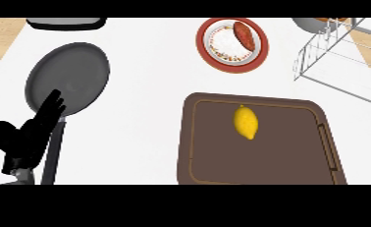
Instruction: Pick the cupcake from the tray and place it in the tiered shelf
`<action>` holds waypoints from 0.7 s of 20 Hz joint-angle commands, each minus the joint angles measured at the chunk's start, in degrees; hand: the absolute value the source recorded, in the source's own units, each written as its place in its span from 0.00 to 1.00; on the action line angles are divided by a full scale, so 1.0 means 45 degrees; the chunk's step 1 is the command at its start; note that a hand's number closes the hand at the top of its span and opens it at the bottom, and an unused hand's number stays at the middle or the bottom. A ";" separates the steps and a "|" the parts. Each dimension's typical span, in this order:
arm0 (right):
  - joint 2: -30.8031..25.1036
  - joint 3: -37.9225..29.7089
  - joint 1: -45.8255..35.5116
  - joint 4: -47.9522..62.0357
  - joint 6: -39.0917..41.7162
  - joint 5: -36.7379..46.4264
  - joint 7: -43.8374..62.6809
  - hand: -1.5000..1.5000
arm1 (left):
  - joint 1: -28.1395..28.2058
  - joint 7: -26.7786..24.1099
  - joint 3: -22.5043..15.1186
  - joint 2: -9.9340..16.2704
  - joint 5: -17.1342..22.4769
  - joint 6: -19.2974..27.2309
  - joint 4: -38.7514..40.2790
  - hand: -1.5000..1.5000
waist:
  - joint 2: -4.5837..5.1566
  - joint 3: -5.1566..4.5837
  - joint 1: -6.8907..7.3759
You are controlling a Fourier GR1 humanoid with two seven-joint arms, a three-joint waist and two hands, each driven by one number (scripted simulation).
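Observation:
A brown tray [290,142] lies on the white counter at the lower right. The only thing on it is a yellow, lemon-shaped item [246,122], lying near the tray's far middle; I see no cupcake. The wire tiered shelf [326,49] stands at the top right corner, and a grey bowl [315,23] sits behind it at the far edge. My left hand [27,140] rests open at the lower left with its fingers pointing up, far from the tray. The right hand does not show.
A grey frying pan [69,76] lies at the left, its handle [52,152] running down beside my left hand. A red-rimmed plate [202,42] with a reddish-brown sausage [244,35] sits at the top middle. A dark flat object [65,23] is at the top left.

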 commanded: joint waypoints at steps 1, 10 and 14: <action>0.0026 0.0342 -0.0610 0.2405 -0.1140 0.0725 -0.1512 1.00 | -0.0247 0.0002 0.0260 0.0242 0.0136 -0.0335 0.0236 0.50 | 0.0014 0.0003 0.0022; 0.1048 0.1261 -0.1052 0.5112 -0.2773 0.1895 -0.2377 1.00 | -0.0503 0.0945 0.0345 0.0185 0.0151 -0.0257 -0.0360 0.50 | 0.0009 0.0007 0.0040; 0.0641 0.0627 -0.2052 0.7434 -0.3764 0.2228 -0.2491 0.00 | -0.0156 0.0011 0.0239 -0.0062 -0.0270 -0.0179 0.0204 0.50 | 0.0024 0.0005 0.0065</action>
